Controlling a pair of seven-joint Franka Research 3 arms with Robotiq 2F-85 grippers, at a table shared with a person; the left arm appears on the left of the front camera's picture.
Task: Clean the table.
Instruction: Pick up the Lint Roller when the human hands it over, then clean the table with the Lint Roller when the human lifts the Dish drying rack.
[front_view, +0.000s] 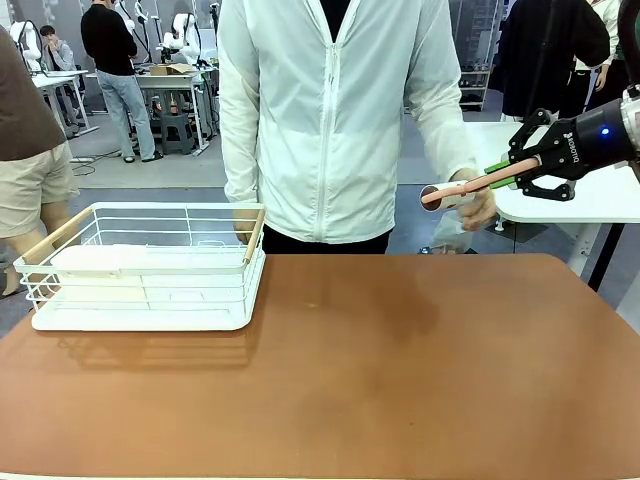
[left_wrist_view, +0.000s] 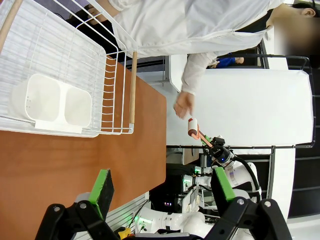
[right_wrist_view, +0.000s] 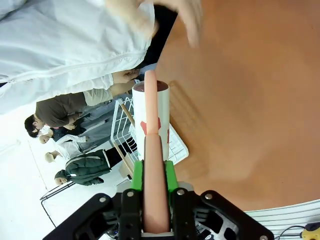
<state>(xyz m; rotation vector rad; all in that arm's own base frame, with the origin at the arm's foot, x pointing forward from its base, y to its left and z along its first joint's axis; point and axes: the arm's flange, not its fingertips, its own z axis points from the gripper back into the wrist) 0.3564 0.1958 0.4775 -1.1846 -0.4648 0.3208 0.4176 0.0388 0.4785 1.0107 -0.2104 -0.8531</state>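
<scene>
The table (front_view: 400, 370) has a smooth reddish-brown top. My right gripper (front_view: 520, 168) hangs in the air past the table's far right corner, shut on the pink handle of a lint roller (front_view: 470, 185). The roller's white roll points toward the person. In the right wrist view the handle (right_wrist_view: 152, 165) sits between the green pads and the white roll (right_wrist_view: 150, 112) lies beyond them. A person's hand (front_view: 480, 208) is close by the roll; I cannot tell whether it touches. My left gripper (left_wrist_view: 162, 186) is open with nothing in it, above the table's edge.
A white wire basket (front_view: 150, 215) with wooden handles stands at the table's far left, with a white two-compartment container (left_wrist_view: 55, 105) inside. The person in a white jacket (front_view: 330, 120) stands at the far edge. A white-topped table (front_view: 590, 195) lies behind on the right.
</scene>
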